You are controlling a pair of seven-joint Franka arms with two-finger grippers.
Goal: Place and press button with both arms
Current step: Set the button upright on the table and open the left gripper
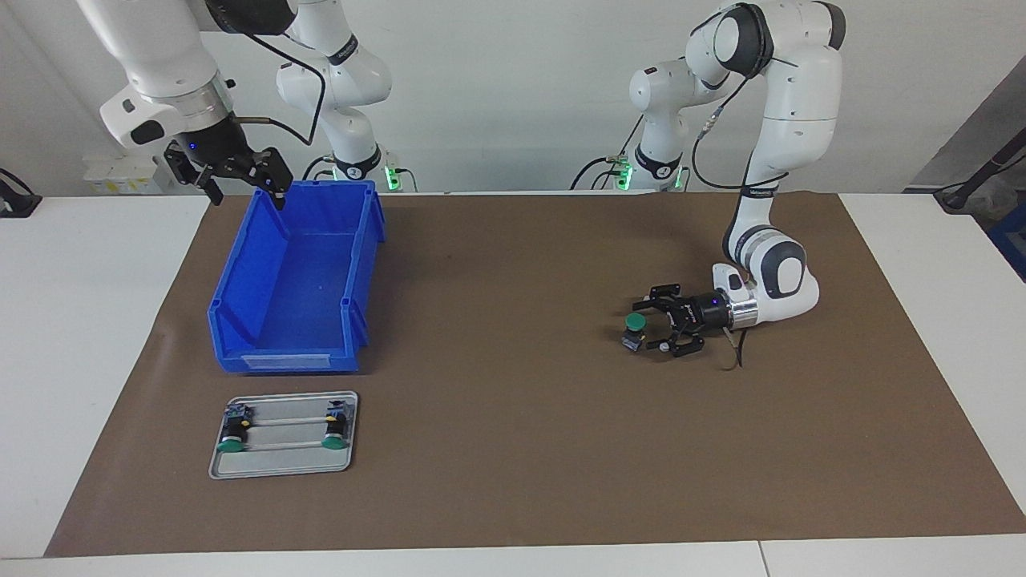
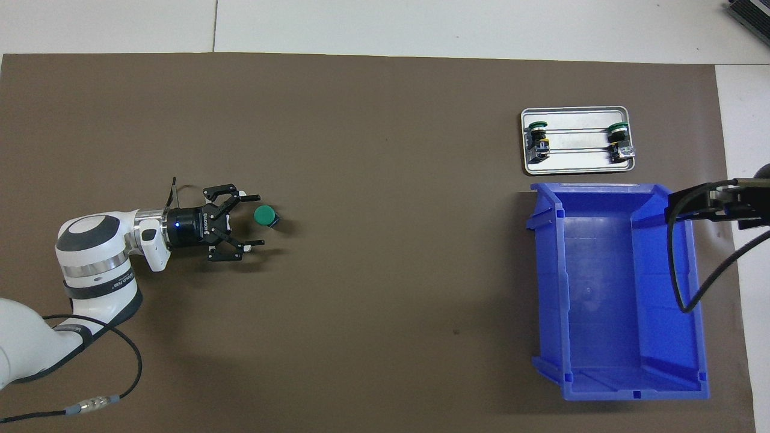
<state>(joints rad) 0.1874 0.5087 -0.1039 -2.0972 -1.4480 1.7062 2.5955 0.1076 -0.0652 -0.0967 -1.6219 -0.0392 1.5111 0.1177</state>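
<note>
The left gripper (image 2: 252, 220) lies low over the brown mat (image 2: 385, 270) at the left arm's end of the table, pointing sideways along it toward the right arm's end, its two fingers spread wide with nothing between them. Just off its fingertips stands the button (image 2: 265, 215), upright on the mat with its round green cap facing up and its dark body and grey-blue block beneath; it looks clear of both fingers, though only narrowly.

The middle of the mat is bare brown.

Toward the right arm's end sits a small silver tray (image 2: 575, 170), the thing farthest from the robots here, with two more green-capped buttons (image 2: 538, 127) lying on their sides in it, one at each end. Just beside the tray, nearer the robots, stands a blue bin (image 2: 619, 288), open-topped.

The right gripper (image 1: 240, 180) hangs in the air over the bin's end nearest the tray, fingers spread apart and holding nothing; that arm waits.
</note>
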